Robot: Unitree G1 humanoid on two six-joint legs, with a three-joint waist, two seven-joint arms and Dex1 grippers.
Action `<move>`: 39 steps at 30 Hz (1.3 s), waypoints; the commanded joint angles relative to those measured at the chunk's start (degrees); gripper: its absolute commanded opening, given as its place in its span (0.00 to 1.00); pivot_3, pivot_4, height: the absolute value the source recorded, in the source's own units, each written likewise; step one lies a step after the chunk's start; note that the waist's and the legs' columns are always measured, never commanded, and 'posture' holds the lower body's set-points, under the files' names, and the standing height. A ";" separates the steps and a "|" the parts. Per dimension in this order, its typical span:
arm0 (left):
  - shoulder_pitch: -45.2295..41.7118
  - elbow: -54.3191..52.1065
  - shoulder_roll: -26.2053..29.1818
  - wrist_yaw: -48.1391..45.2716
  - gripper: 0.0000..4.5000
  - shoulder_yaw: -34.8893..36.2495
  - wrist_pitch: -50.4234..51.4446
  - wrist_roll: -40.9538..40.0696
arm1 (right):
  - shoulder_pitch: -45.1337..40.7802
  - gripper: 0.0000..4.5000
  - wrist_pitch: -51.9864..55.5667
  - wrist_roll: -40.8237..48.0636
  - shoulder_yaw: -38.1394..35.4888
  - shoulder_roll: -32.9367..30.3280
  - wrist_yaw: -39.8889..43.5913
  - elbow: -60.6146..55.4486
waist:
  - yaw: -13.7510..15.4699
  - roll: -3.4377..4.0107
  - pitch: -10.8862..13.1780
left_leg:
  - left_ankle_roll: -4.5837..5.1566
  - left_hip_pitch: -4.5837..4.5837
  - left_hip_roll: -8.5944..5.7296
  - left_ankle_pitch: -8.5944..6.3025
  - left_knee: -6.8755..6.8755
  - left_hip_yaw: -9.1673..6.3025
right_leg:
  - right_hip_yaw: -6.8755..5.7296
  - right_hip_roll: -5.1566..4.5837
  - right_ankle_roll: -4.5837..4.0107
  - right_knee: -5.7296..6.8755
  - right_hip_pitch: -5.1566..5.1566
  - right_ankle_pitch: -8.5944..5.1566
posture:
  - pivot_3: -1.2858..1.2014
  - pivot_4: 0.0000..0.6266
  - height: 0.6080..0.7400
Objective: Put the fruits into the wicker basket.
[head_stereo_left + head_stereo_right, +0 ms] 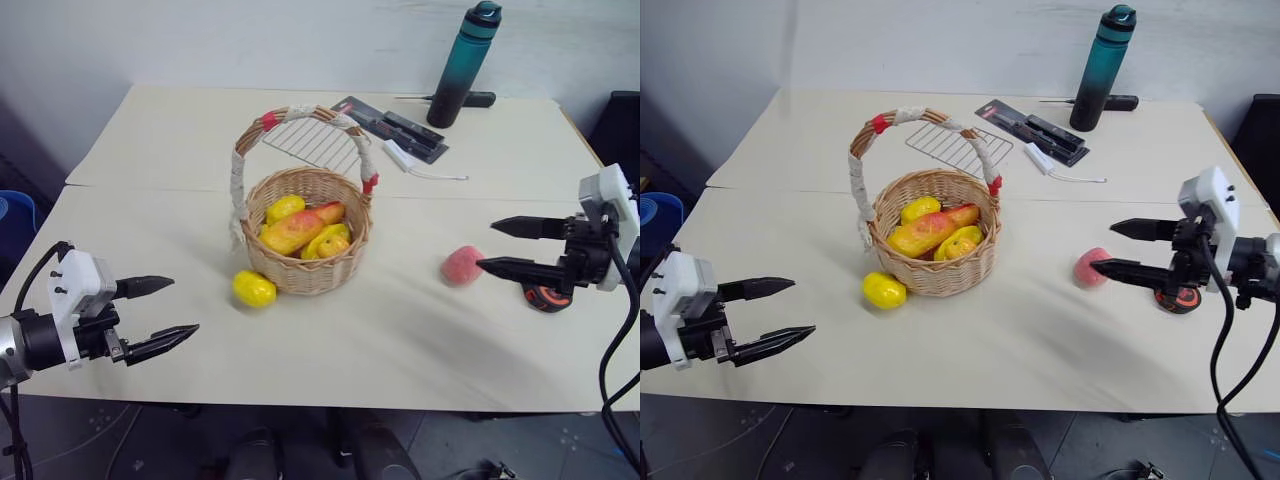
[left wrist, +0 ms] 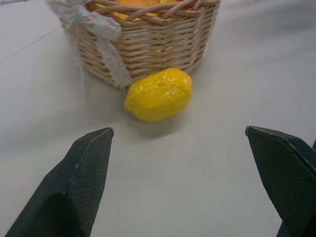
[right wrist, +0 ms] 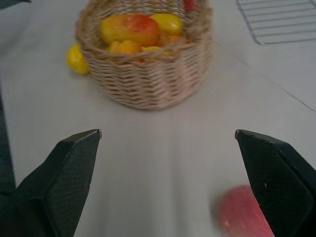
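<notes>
Tabletop (image 1: 420, 340): I saw a pale cream surface made of two panels, with a seam running across behind the basket; its near edge was partly hidden by both arms.
Wicker basket (image 1: 305, 270): it stood upright near the middle of the tabletop, its tall arched handle wrapped in white cloth with red bands. It held several yellow and orange-red fruits; I could not count them, since they overlapped and the wall hid their lower parts.
Bottle (image 1: 463, 65): a dark teal one stood upright at the far edge, with a dark pen-like thing lying behind it, partly hidden.
Wire rack (image 1: 318, 142): it lay flat behind the basket, partly screened by the handle.
Dark flat tool (image 1: 392, 128): it lay beside the rack, with a small white item and thin cord next to it; I could not make out what they were.
Left gripper (image 1: 167, 311): its fingers were spread wide and empty, above the near-left tabletop, pointed toward the lemon.
Right gripper (image 1: 512, 248): its fingers were released and empty, level, with the lower tip just in front of the peach.
Lemon (image 1: 254, 289): it lay on the tabletop against the basket's near-left base, outside it.
Peach (image 1: 462, 266): it lay on the tabletop right of the basket, well apart from it.
Tape measure (image 1: 547, 297): orange and black, partly hidden behind the right gripper.
</notes>
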 commanded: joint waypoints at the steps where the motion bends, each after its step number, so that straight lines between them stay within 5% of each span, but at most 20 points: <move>1: -3.13 -0.45 -2.81 4.78 1.00 -4.65 -0.07 -0.17 | -2.66 1.00 0.82 4.51 0.31 0.43 -0.31 -5.90 | -0.02 -0.09 -0.02 | 0.03 -0.02 0.02 -0.02 0.00 0.01 | 0.00 0.00 0.06 -0.05 0.02 0.06 | 0.52 0.24 1.00; 9: -12.92 4.93 -9.57 14.23 1.00 -17.78 -0.59 4.76 | -4.86 1.00 0.52 5.53 3.26 1.83 -2.58 -6.94 | 0.16 -0.17 -0.07 | 0.17 -0.18 0.10 -0.29 -0.01 0.02 | -0.08 0.00 0.43 -0.31 -0.01 0.30 | 0.52 0.24 1.00; 18: -17.77 13.56 -3.21 6.05 1.00 -32.71 -13.85 18.47 | -4.96 1.00 0.99 6.80 3.12 2.47 -4.46 -6.84 | 0.05 -0.16 -0.07 | 0.11 -0.16 0.16 -0.38 -0.11 0.07 | -0.12 0.01 0.35 -0.32 -0.07 0.26 | 0.52 0.24 1.00; 23: -21.78 18.34 -4.56 6.31 1.00 -36.51 -18.30 22.88 | -4.81 1.00 0.48 6.35 3.25 2.83 -5.04 -6.59 | 0.16 -0.14 -0.07 | 0.14 -0.16 0.14 -0.39 -0.09 0.11 | -0.10 -0.03 0.37 -0.32 -0.06 0.26 | 0.52 0.24 1.00; 27: -22.92 19.23 -6.45 6.63 1.00 -36.42 -18.57 22.92 | -4.16 1.00 0.39 6.54 2.97 3.00 -5.42 -7.24 | 0.07 -0.13 -0.08 | 0.16 -0.16 0.16 -0.40 -0.10 0.12 | -0.11 -0.03 0.38 -0.29 -0.07 0.27 | 0.52 0.24 1.00; 32: -21.61 17.85 -5.45 4.55 0.75 -34.69 -18.41 21.69 | -3.45 1.00 -0.02 6.35 2.80 2.95 -5.44 -7.42 | 0.06 -0.13 -0.08 | 0.16 -0.16 0.17 -0.40 -0.09 0.11 | -0.12 -0.03 0.38 -0.26 -0.07 0.27 | 0.52 0.24 1.00; 39: -16.34 2.31 -2.06 1.05 0.67 -22.19 -3.25 3.08 | -2.25 1.00 -0.79 6.20 2.54 2.83 -5.38 -7.65 | 0.00 -0.13 -0.07 | 0.15 -0.16 0.20 -0.40 -0.05 0.11 | -0.13 -0.03 0.37 -0.14 -0.09 0.26 | 0.52 0.24 1.00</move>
